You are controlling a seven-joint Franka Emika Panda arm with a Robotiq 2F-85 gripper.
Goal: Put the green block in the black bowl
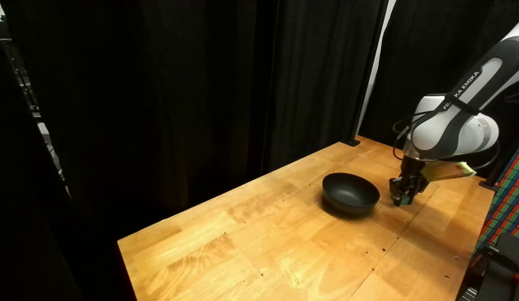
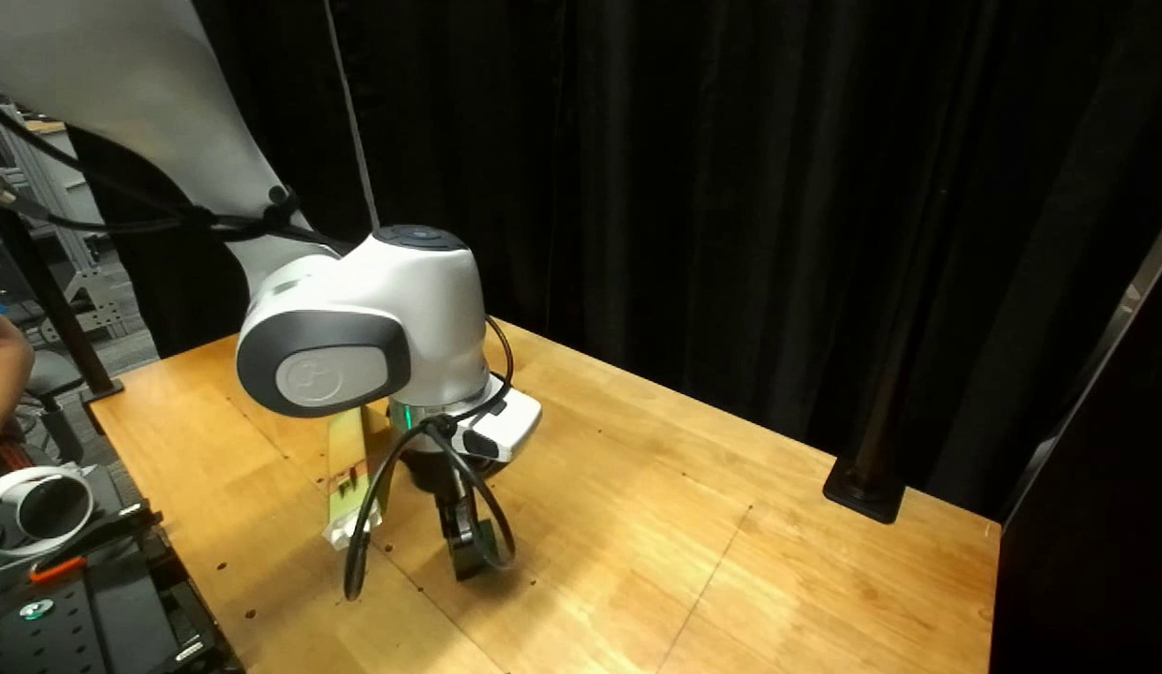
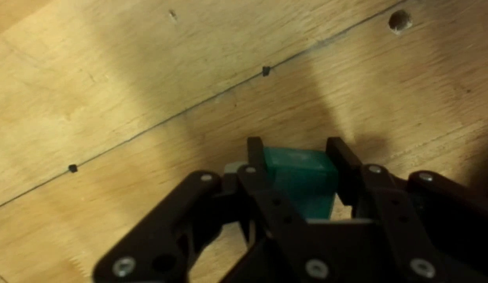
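One green block (image 3: 302, 181) is clasped in the gripper (image 3: 295, 150), so raise it higher than the black bowl (image 1: 348, 194) and centre it before releasing.

Arm (image 1: 472, 125): white and dark grey, rounded wherever we look
Lettering (image 1: 469, 84): white capitals on black; we read EMIKA plainly, while a black band (image 1: 462, 105) crosses the word before it
End cap (image 2: 323, 328): dark grey oval with a paler inset (image 2: 360, 370), where we make out a faint emblem (image 2: 314, 376)
Top disc (image 2: 419, 238): dark grey, set in white
Ring (image 2: 438, 409): silvery, with a small green light (image 2: 407, 416)
Cables (image 2: 355, 571): black and looped; we also spot a thin red wire (image 1: 395, 151)
Gripper (image 3: 295, 162): black links (image 3: 157, 232), pale round-headed screws (image 3: 317, 269), dark fingertips (image 3: 341, 157)
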